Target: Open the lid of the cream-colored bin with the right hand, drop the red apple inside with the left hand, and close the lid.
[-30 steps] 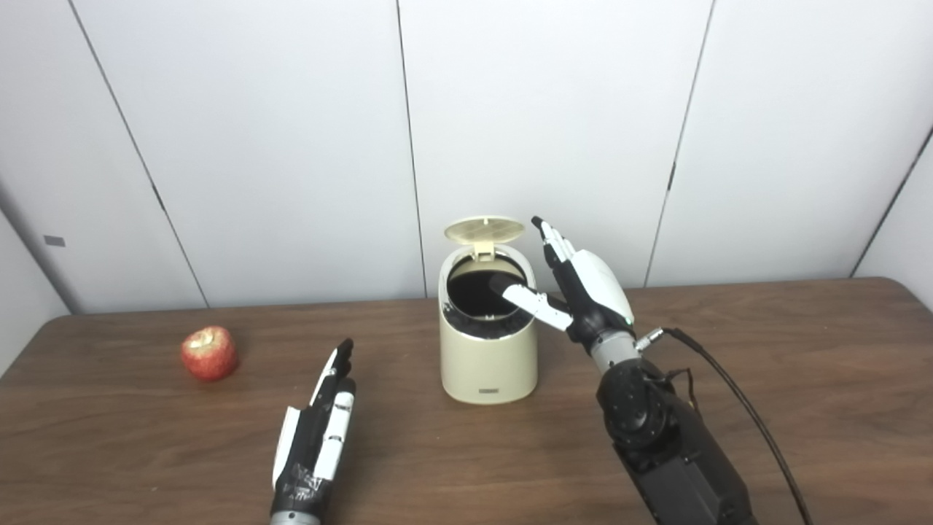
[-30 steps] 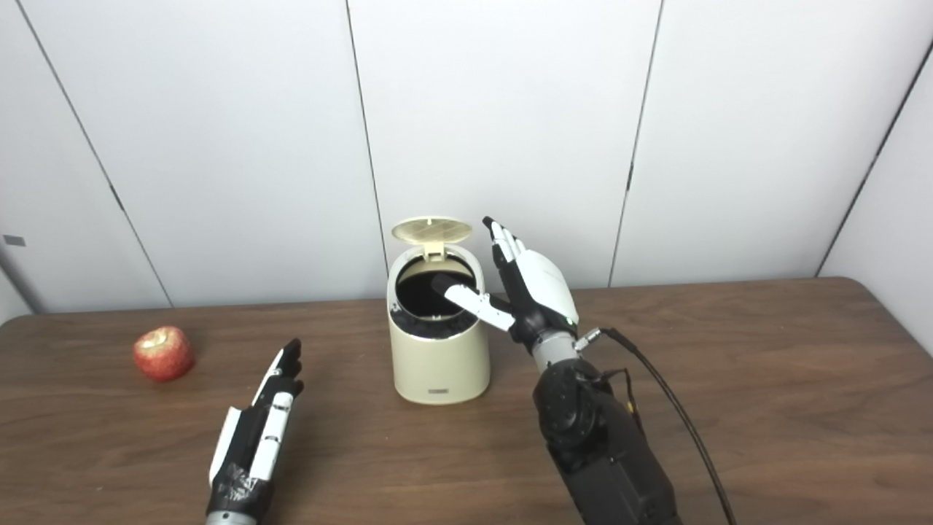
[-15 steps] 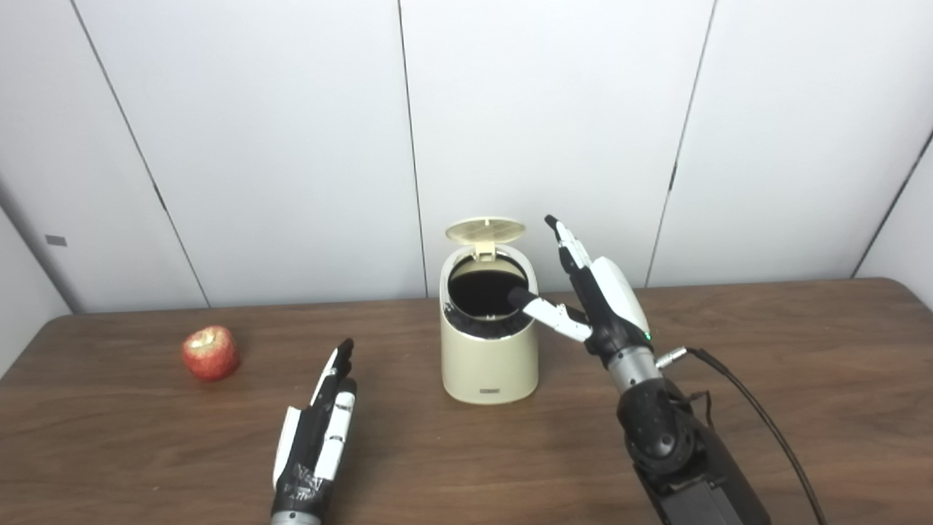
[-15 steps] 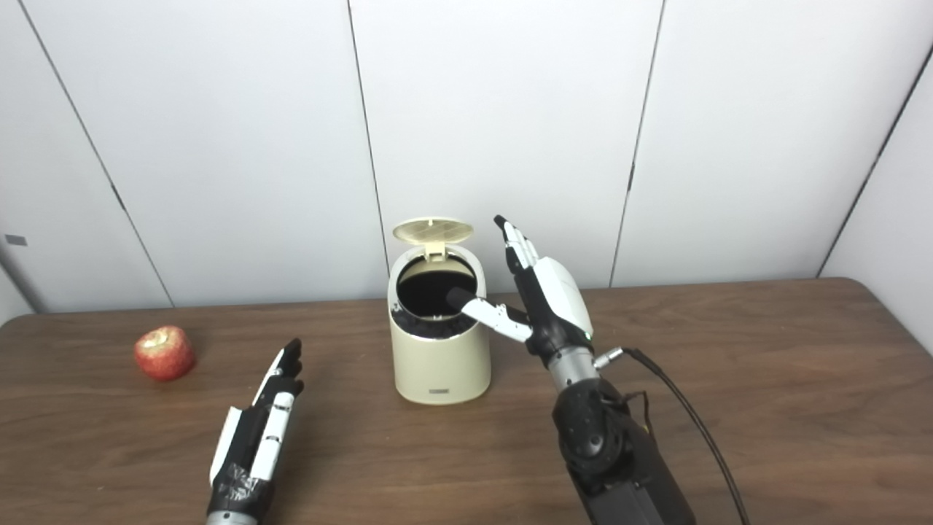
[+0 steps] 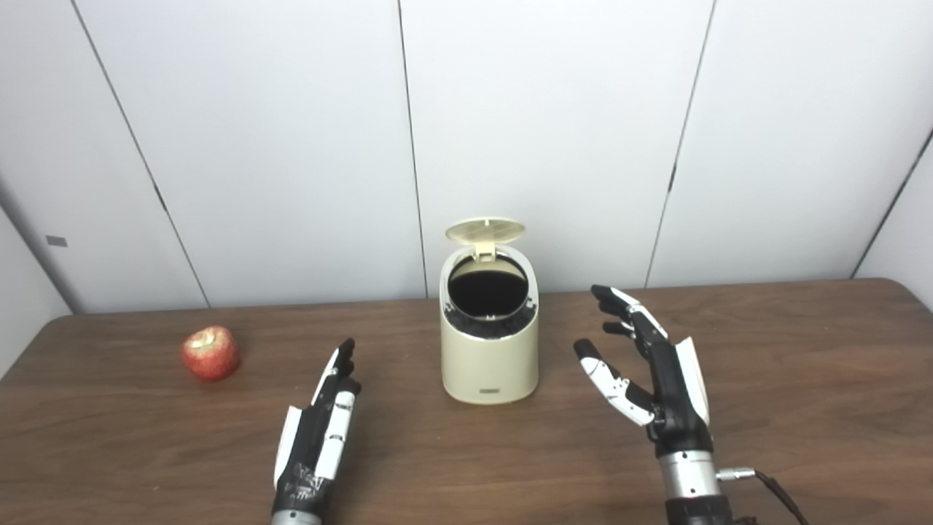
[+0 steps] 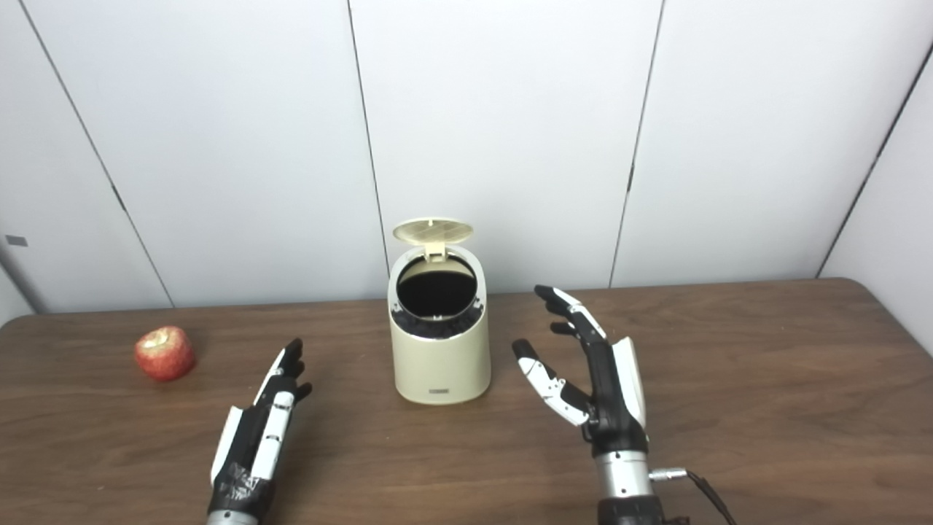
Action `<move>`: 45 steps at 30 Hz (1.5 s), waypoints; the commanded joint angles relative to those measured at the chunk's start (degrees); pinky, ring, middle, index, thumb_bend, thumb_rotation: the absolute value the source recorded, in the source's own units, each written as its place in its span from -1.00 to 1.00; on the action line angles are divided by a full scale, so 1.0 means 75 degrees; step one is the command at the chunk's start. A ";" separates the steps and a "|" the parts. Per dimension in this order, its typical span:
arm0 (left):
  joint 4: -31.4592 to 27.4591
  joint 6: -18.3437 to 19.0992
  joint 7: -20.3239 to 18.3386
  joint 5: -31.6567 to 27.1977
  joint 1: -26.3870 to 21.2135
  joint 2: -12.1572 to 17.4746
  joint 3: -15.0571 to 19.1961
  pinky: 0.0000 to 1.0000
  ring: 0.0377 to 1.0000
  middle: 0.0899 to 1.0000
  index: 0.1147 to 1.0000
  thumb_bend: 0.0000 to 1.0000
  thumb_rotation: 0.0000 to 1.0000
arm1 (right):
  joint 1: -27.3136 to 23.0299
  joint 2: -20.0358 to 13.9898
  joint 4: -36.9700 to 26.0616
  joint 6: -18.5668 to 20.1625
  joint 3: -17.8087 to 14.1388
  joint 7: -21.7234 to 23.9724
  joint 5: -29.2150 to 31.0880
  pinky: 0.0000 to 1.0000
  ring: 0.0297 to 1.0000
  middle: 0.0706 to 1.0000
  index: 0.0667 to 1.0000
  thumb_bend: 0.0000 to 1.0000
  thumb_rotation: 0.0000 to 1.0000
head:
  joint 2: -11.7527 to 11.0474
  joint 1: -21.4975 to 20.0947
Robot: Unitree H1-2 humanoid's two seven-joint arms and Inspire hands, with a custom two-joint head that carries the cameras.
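Currently, the lid (image 5: 485,230) of the bin (image 5: 489,357) is standing raised. The right hand (image 5: 660,379) is hovering nearby, fingers released and spread. The left hand (image 5: 318,432) is resting extended, empty, apart from the apple (image 5: 211,353).

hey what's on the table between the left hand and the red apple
Nothing: only bare wooden table lies between the left hand and the red apple, clear in both eye views.

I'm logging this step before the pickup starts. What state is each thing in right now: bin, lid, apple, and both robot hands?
Cream-colored bin: upright on the table, its dark mouth uncovered.
Lid: flipped up at the back, open.
Red apple: on the table left of the bin, not held.
Left robot hand: open, low near the table, holding nothing.
Right robot hand: open, fingers spread, right of the bin, apart from it.
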 commanded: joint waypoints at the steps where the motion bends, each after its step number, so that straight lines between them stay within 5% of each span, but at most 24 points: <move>1: 0.0057 -0.0194 0.0033 -0.0056 -0.0077 0.0026 0.0023 0.83 0.96 1.00 0.99 -0.55 0.80 | -0.0030 0.0084 -0.0168 -0.0582 -0.0090 -0.0106 0.0188 0.41 0.57 0.59 0.52 -0.54 0.07 | 0.0001 -0.0015; 14: 0.0063 -0.0335 0.0302 0.0751 -0.0027 0.0242 -0.0063 0.78 0.92 0.96 0.94 -0.47 0.64 | 0.0458 -0.0013 0.0125 -0.0939 -0.0273 0.0030 0.0310 0.56 0.64 0.60 0.55 -0.52 0.04 | -0.0022 -0.0035; 15: 0.0069 -0.0489 0.0445 0.1120 -0.0024 0.0313 -0.0112 0.74 0.89 0.91 0.89 -0.46 0.52 | 0.0487 -0.0009 0.0129 -0.0919 -0.0282 0.0022 0.0294 0.55 0.64 0.60 0.54 -0.52 0.05 | -0.0011 -0.0033; 18: -0.0210 -0.0594 0.0807 0.2398 -0.0015 0.0603 -0.0337 0.45 0.62 0.63 0.58 -0.19 -0.25 | 0.0547 0.0007 0.0149 -0.0883 -0.0324 -0.0011 0.0282 0.53 0.64 0.61 0.56 -0.51 0.05 | 0.0022 -0.0050; 22: -0.0931 -0.0697 0.1714 0.4444 -0.0134 0.1002 -0.0415 0.27 0.50 0.47 0.41 0.34 -0.72 | 0.0539 -0.0021 0.0218 -0.0878 -0.0411 -0.0015 0.0327 0.50 0.62 0.59 0.55 -0.52 0.05 | 0.0021 -0.0039; 25: -0.1439 -0.0357 0.2267 0.5772 -0.0243 0.1399 -0.0275 0.26 0.53 0.47 0.44 0.54 -0.53 | 0.0540 -0.0034 0.0279 -0.0915 -0.0467 0.0012 0.0413 0.50 0.60 0.58 0.55 -0.53 0.06 | 0.0027 0.0000; 29: -0.1744 0.0033 0.2369 0.6335 -0.0366 0.1896 0.0093 0.41 0.63 0.58 0.55 0.76 -0.39 | 0.0543 -0.0071 0.0320 -0.0968 -0.0470 0.0052 0.0399 0.48 0.59 0.58 0.56 -0.54 0.09 | 0.0044 0.0072; 34: -0.1890 0.0787 0.1968 0.6430 -0.0616 0.2379 0.0549 0.35 0.63 0.65 0.65 0.89 -0.30 | 0.0543 -0.0078 0.0305 -0.0847 -0.0496 0.0165 0.0497 0.49 0.60 0.60 0.57 -0.57 0.06 | 0.0013 0.0093; 45: -0.1630 0.1307 0.1329 0.6052 -0.1239 0.3286 0.0786 0.27 0.62 0.63 0.63 0.99 -0.43 | 0.0612 -0.0103 0.0292 -0.0849 -0.0612 0.0311 0.0733 0.46 0.58 0.59 0.57 -0.59 -0.01 | -0.0199 0.0577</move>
